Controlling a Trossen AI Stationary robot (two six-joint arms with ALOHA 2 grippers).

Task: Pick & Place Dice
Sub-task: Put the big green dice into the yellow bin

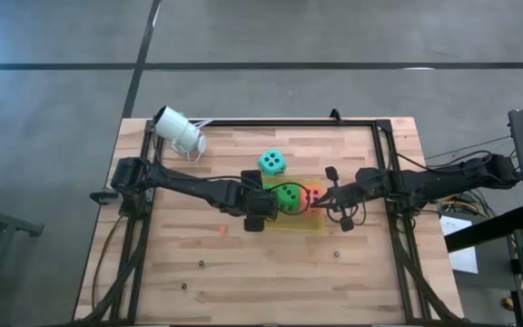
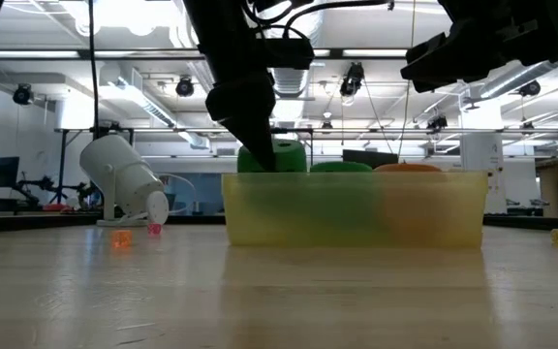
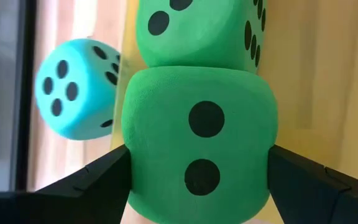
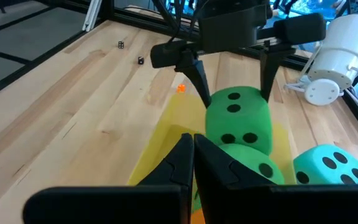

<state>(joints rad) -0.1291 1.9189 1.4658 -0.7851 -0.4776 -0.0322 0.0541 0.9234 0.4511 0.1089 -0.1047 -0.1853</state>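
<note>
Currently the left gripper (image 4: 235,87) sits over the yellow tray (image 2: 260,218) mid-table, fingers (image 3: 98,180) spread wide on either side of a green die (image 3: 197,143). Both fingers touch the die's sides in the left wrist view; can't tell whether it's actually clamped or just flanked. That die shows a two-pip face to the wrist camera and sits at the tray's left end, poking above the rim in the low view.

Second green die (image 1: 288,195) is in the tray right next to it, touching it. Red die (image 1: 311,195) is also in the tray, on the right side, beside the second green one. Teal die (image 1: 272,163) is outside the tray on the table (image 1: 243,272), just beyond its far edge.

Right gripper (image 4: 193,155) is fully closed, nothing in it, hovering at the tray's right end near the red die.

White camera (image 1: 180,133) lies tilted at the table's far-left corner, well apart from the tray. Few tiny cubes scattered on the table, including an orange one (image 2: 120,238).
</note>
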